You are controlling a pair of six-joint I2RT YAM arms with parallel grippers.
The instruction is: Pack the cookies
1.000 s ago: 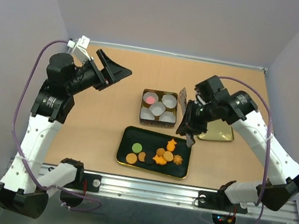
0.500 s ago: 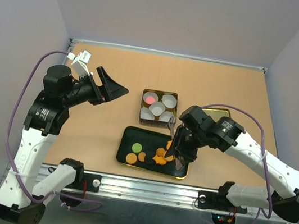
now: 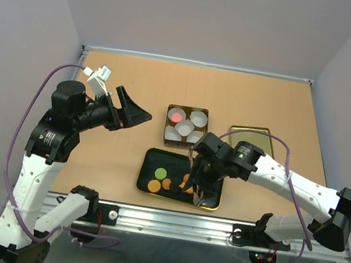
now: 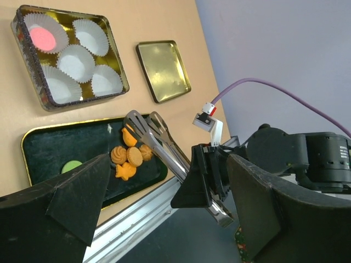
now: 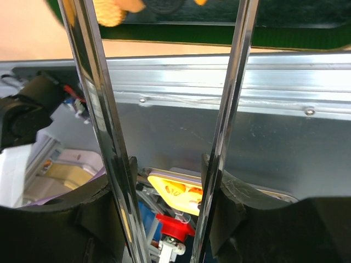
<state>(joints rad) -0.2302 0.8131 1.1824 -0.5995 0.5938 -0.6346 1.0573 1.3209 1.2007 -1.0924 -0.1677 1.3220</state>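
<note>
Right hand [image 5: 167,164] clamped on a pair of metal tongs [image 4: 164,148], its fingers [image 5: 104,211] pressing the two arms from outside. The tong arms stood apart with nothing between the tips. The hand hung low over the right end of the black tray [image 3: 150,164], tongs pointing down toward it.

The cookies [image 4: 129,156] lay loose on that tray, an orange and tan cluster directly under and just beside the tong tips. Whether a tip touched one couldn't be told. From the top camera the hand covered part of the cluster. A green cookie [image 3: 161,172] sat apart from the hand, toward the tray's left end. One pink cookie [image 3: 176,115] was already in a corner paper cup of the tin [image 3: 167,125], just behind the tray and clear of the hand. The other paper cups [image 4: 77,60] held nothing.

A gold lid [image 3: 249,135] lay flat on the table [image 3: 267,99], right of the tin.

Left hand [image 3: 134,108] was spread fully wide and held nothing, raised above the table well left of the tin and the cookies.
</note>
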